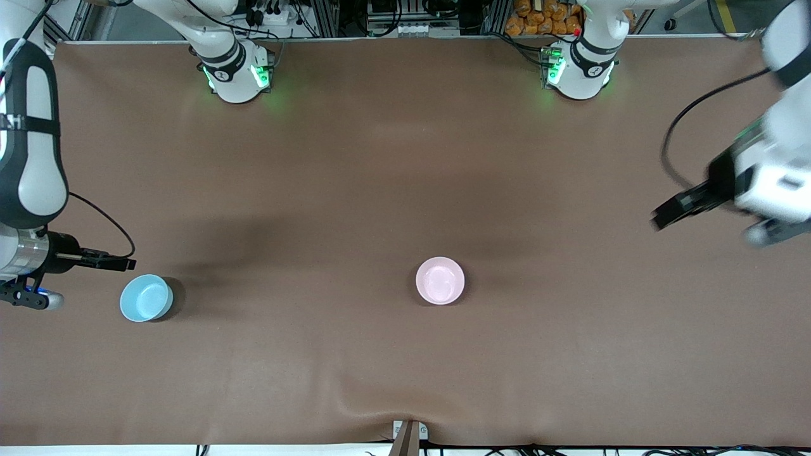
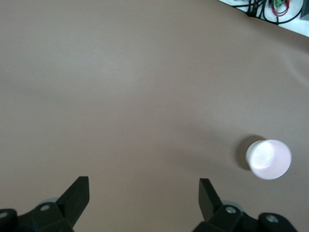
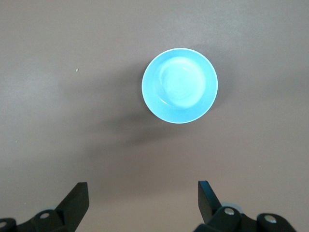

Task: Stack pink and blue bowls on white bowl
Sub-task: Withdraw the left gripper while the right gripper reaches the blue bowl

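Observation:
The light blue bowl (image 1: 146,297) stands upright on the brown table toward the right arm's end; it also shows in the right wrist view (image 3: 179,85). The pale pink bowl (image 1: 440,280) stands near the table's middle and shows small in the left wrist view (image 2: 268,159). No separate white bowl is in view. My right gripper (image 1: 127,263) (image 3: 142,193) is open and empty, up in the air beside the blue bowl. My left gripper (image 1: 665,217) is open and empty over bare table at the left arm's end, well away from the pink bowl (image 2: 144,191).
The brown table cover (image 1: 405,158) spans the whole view. The two arm bases (image 1: 237,69) (image 1: 580,66) stand along the edge farthest from the front camera. A small bracket (image 1: 408,434) sits at the nearest edge. Cables (image 2: 270,9) lie off the table edge.

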`<state>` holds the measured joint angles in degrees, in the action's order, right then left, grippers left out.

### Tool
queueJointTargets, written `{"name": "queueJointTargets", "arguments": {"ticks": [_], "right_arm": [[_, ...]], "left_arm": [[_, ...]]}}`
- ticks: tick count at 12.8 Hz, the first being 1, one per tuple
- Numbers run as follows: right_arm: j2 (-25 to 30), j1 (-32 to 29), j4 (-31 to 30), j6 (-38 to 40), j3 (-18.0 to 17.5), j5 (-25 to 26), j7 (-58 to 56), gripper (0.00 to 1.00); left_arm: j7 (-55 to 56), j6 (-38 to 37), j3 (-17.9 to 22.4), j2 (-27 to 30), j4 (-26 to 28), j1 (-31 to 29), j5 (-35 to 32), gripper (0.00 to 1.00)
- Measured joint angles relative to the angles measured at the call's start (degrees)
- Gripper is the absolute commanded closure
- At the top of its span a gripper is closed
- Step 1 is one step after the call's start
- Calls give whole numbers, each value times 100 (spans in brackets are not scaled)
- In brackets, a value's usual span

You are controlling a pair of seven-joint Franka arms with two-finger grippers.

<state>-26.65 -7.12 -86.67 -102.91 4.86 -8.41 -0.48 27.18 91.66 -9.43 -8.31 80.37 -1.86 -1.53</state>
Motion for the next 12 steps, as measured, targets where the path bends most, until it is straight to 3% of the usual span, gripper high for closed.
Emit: {"name": "queueJointTargets", "arguments": {"ticks": [2, 6, 9, 12], "right_arm": [[-168, 25, -7, -87, -55, -30, -14, 0], [-890, 94, -7, -1051, -76, -190, 14, 0], [-989, 89, 5, -1112, -71, -187, -66, 0], [-1024, 45, 6, -1367, -17, -137, -1057, 0]], "left_arm": [[-386, -226, -1, 283, 54, -323, 10, 0], [-612, -320, -3, 484, 289, -637, 46, 0], [-662, -320, -3, 495, 475, -671, 47, 0], [-745, -319, -4, 493, 577, -723, 47, 0]]}}
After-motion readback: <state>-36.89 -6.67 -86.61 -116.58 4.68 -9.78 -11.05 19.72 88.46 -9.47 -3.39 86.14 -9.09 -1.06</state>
